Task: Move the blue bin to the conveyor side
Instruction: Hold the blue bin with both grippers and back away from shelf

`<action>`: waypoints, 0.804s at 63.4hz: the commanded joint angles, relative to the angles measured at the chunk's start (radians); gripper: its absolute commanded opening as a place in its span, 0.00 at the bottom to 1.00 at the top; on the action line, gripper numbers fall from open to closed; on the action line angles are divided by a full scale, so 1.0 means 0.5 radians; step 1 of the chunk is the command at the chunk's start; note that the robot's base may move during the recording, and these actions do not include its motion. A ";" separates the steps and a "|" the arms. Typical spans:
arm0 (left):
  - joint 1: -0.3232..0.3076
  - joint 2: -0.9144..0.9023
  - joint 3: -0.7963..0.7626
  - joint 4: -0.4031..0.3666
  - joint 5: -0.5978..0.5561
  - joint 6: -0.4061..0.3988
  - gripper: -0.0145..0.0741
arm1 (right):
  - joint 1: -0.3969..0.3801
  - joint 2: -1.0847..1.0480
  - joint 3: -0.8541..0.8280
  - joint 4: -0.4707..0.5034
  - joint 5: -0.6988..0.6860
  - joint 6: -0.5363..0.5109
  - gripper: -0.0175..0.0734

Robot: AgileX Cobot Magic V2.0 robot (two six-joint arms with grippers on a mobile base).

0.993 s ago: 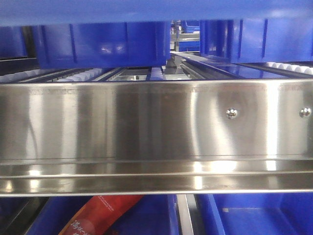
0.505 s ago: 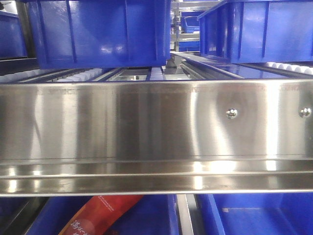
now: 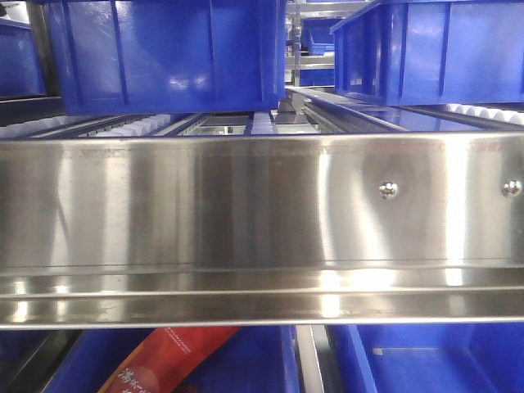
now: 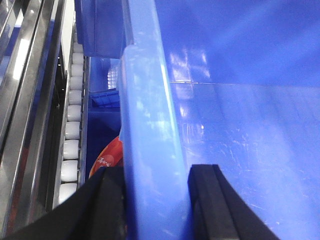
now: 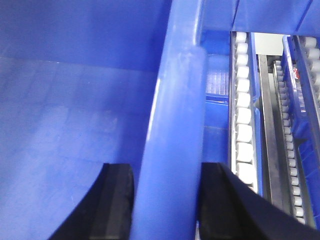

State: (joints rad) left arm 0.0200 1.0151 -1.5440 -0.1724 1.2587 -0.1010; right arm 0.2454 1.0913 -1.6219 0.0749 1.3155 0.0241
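Bin (image 4: 240, 130) hangs between both arms: left pincer (image 4: 157, 170) clamps one rim, right pincer (image 5: 165, 167) clamps the opposite rim, pads inside and outside. Rack (image 3: 262, 213) rollers (image 5: 244, 115) lie below, outside both rims.

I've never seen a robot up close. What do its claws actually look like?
Only the tips show in the wrist views. The left gripper has two thick, matte black fingers with flat inner faces and blunt squared ends, widening toward the base. The right gripper looks the same. No cables, labels or markings are visible, and the arms themselves are out of view.
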 commanded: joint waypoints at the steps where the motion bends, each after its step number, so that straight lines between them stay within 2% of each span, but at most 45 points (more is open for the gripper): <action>1: -0.005 -0.041 -0.027 -0.001 -0.150 0.044 0.14 | -0.006 -0.037 -0.031 -0.078 -0.189 -0.048 0.10; 51: -0.005 -0.041 -0.027 -0.001 -0.150 0.044 0.14 | -0.006 -0.037 -0.031 -0.078 -0.189 -0.048 0.10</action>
State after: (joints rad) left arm 0.0200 1.0151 -1.5440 -0.1724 1.2587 -0.1010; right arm 0.2454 1.0913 -1.6219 0.0749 1.3155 0.0241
